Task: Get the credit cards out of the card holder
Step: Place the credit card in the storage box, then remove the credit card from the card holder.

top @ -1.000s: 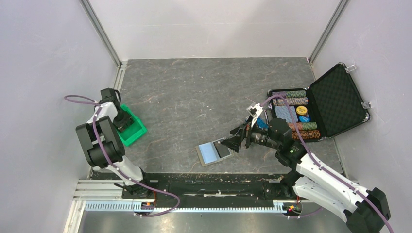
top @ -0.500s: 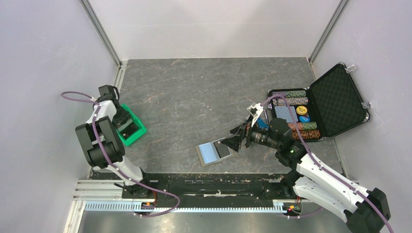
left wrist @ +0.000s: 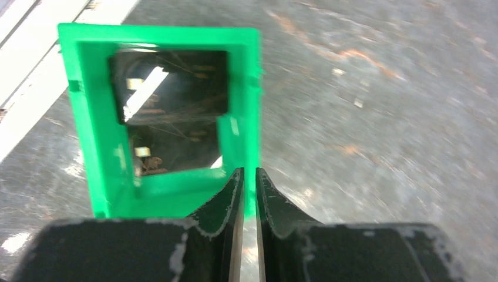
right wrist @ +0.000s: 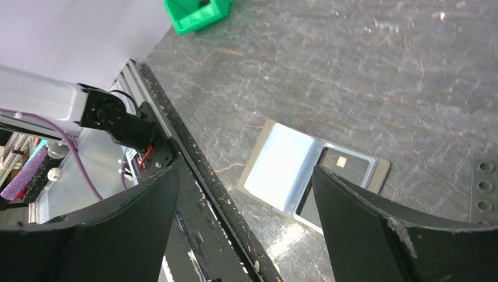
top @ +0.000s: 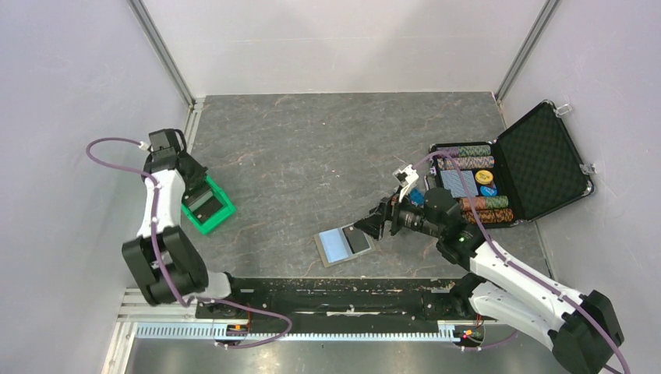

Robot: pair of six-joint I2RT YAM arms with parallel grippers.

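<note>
The card holder (top: pixel 337 248) lies open on the table near the front edge, pale-blue inside up. A dark credit card (top: pixel 358 241) sits in its right half, also in the right wrist view as the card (right wrist: pixel 339 170) in the holder (right wrist: pixel 282 164). My right gripper (top: pixel 369 228) hovers at the holder's right edge, jaws wide open and empty (right wrist: pixel 245 170). My left gripper (top: pixel 196 187) hangs over the green bin (top: pixel 212 212), its jaws a narrow slit apart with nothing between them (left wrist: pixel 249 176). Dark credit cards (left wrist: pixel 170 88) lie inside the bin (left wrist: pixel 94 147).
An open black poker-chip case (top: pixel 538 160) with chips and a blue card deck stands at the right. The table's black front rail (right wrist: pixel 199 176) runs just beside the holder. The left wall is close to the bin.
The left arm has lifted back from the bin and its jaws have parted a little, leaving a dark card in the bin. The right gripper has edged left and its jaws have narrowed slightly.
</note>
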